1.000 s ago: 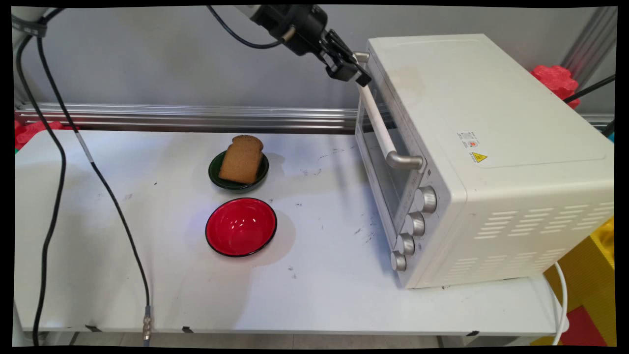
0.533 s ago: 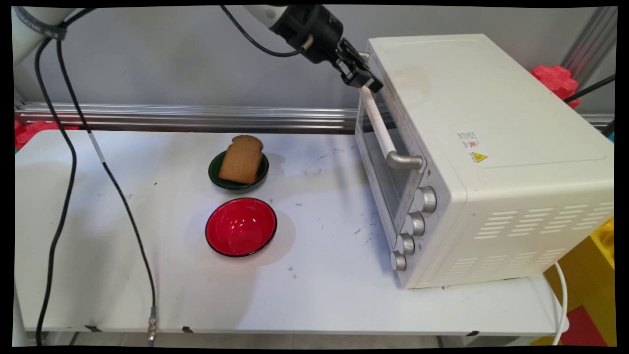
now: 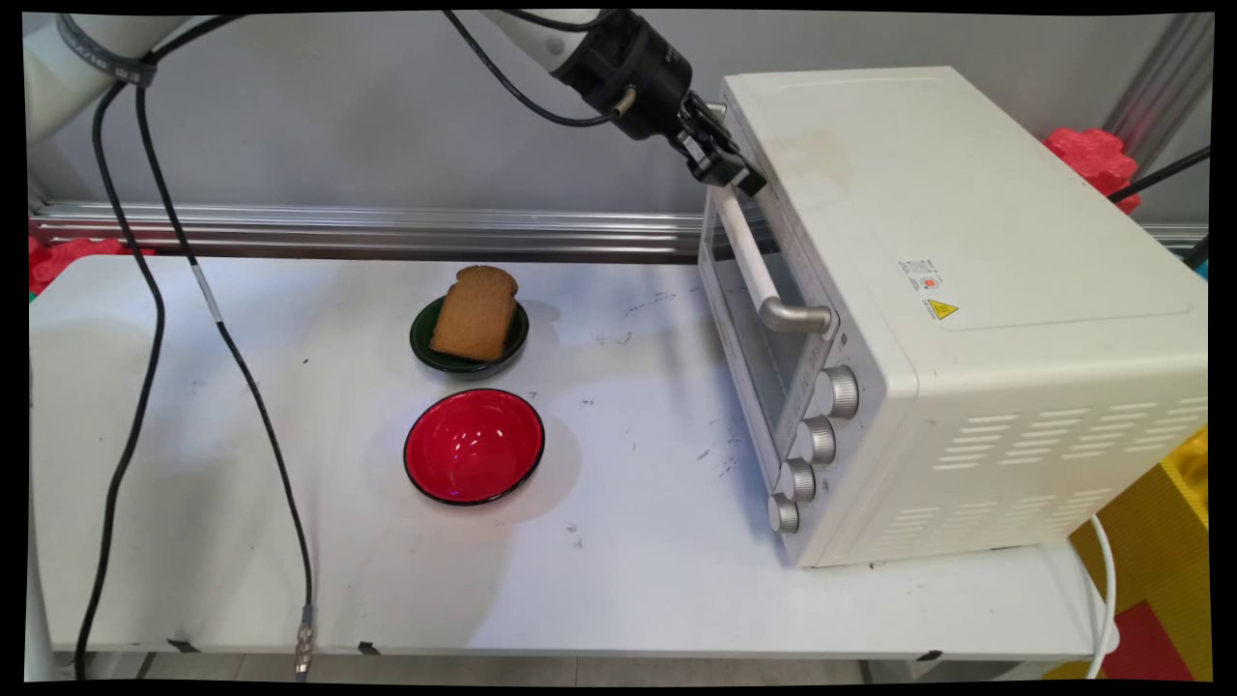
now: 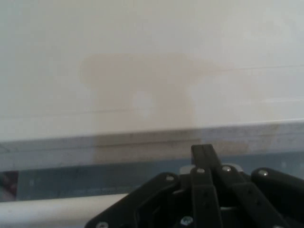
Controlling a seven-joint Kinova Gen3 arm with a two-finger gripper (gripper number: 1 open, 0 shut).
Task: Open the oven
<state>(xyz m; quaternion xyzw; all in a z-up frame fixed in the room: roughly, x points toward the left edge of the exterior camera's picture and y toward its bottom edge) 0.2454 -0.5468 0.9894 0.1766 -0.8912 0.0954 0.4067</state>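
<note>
- Black cables (image 3: 145, 319) hang down over the left of the white table (image 3: 290, 541).
- A bread slice (image 3: 474, 312) leans in a dark green bowl (image 3: 421, 340); nearer the camera sits a red bowl (image 3: 474, 446).
- A grey wall (image 3: 290, 116) and a metal rail (image 3: 367, 232) run behind.
- The gripper (image 3: 727, 166) is at the far end of the handle (image 3: 752, 256) of the toaster oven (image 3: 947, 309), its fingers shut together but not round it.
- The handle's long axis runs from far to near along the door's top; the door faces left.
</note>
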